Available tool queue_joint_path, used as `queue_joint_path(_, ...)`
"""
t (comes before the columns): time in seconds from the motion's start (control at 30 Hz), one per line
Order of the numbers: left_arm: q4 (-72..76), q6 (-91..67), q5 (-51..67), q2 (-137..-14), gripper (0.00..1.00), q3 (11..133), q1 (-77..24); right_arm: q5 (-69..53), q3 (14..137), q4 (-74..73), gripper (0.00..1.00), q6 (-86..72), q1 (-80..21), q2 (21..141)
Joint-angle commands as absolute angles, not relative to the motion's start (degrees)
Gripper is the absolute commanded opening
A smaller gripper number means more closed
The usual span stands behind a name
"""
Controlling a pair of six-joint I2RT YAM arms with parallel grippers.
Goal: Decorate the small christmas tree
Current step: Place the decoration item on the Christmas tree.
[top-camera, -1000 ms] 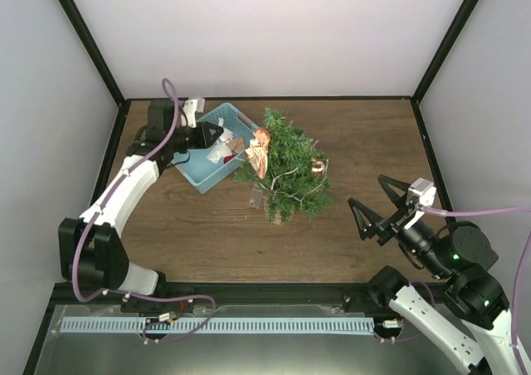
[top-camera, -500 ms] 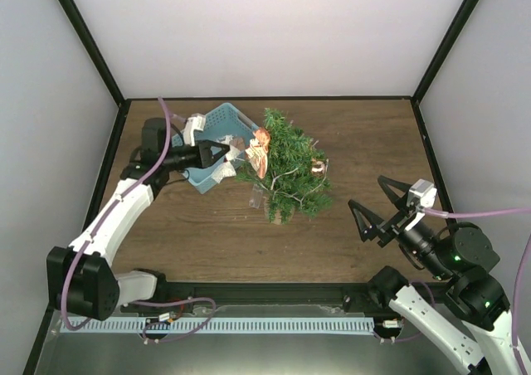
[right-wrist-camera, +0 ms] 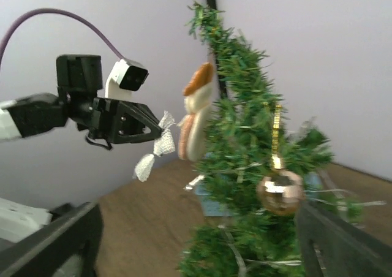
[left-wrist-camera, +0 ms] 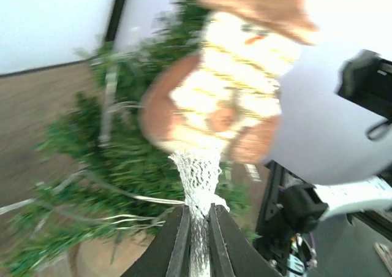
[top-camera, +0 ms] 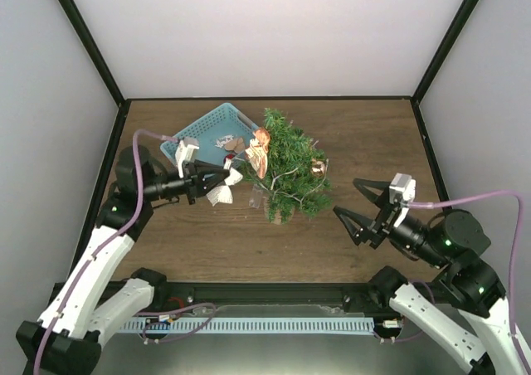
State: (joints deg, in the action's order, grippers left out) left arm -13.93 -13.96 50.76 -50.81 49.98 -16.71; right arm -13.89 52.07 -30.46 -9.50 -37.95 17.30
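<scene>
- Brown wood table point(top-camera: 207, 242), white walls all around, black posts in the corners.
- Up above the table, the left claw point(top-camera: 226, 176), pinched tight on a white net bow point(top-camera: 220, 194).
- From the left wrist camera: both fingers point(left-wrist-camera: 171, 246) squeezed on the net tail of the bow, nothing between them but net.
- Just right of the bow, the small christmas tree point(top-camera: 289, 174), standing up in its brown pot point(top-camera: 280, 215) near the middle of the table.
- On the left side of the tree, a cream doll point(top-camera: 259, 153) with a brown hat, very close to the bow.
- On the right side of the tree, a gold ball point(top-camera: 317, 168) hanging from a branch.
- Just left of the tree, behind the left claw, a light-blue basket point(top-camera: 187, 138) with some small things inside, too small to name.
- Over on the right, the right claw point(top-camera: 353, 207), spread wide with nothing in it, pointing at the tree but not touching it.
</scene>
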Motion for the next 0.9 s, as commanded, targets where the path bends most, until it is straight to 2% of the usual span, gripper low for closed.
queue_joint_path(0.0, -8.50, -12.29, 56.57, -46.04, 0.11, 47.52, -20.43, -24.36, 57.46, -27.83, 0.77, -11.90, -37.53, 24.28)
queue_joint_path(0.1, -5.74, -12.89, 59.81, -44.74, 0.11, 46.86, -22.87, -28.29, 61.34, -27.36, 0.49, -14.57, -37.53, 29.14)
queue_joint_path(0.2, -5.16, -12.98, 62.21, -42.55, 0.11, 47.03, -24.93, -31.84, 64.21, -26.18, 0.28, -17.10, -37.53, 33.42)
queue_joint_path(0.23, -5.04, -13.00, 62.75, -42.32, 0.11, 47.02, -25.36, -33.08, 64.91, -25.44, 0.25, -18.16, -37.53, 34.73)
queue_joint_path(0.33, -4.26, -13.56, 63.08, -41.67, 0.11, 47.03, -26.19, -35.78, 66.27, -23.48, 0.20, -21.79, -37.53, 38.19)
queue_joint_path(0.63, 1.29, -18.85, 62.89, -40.23, 0.13, 46.79, -26.79, -39.70, 68.41, -18.72, 0.18, -28.35, -38.77, 47.10)
queue_joint_path(0.87, 2.14, -20.16, 61.45, -40.34, 0.14, 46.77, -26.87, -32.87, 73.46, -20.17, 0.19, -25.25, -49.16, 54.39)
